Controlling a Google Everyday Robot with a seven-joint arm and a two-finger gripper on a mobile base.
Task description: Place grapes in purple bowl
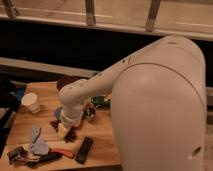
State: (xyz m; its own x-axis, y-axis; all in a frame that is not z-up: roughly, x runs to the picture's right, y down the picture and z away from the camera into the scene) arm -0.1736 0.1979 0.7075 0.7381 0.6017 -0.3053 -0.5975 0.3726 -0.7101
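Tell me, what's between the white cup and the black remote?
In the camera view, the gripper hangs low over the table between the white cup and the black remote, with the dark grapes right beside it.

Wooden table (27,125), white paper cup (31,102) near its left side, purple bowl (67,82) at the back, dark lumps, maybe the grapes (69,135), just under the gripper (64,129), black bar (84,150), orange-handled tool (64,153) and grey-blue floppy thing (37,146) in front.
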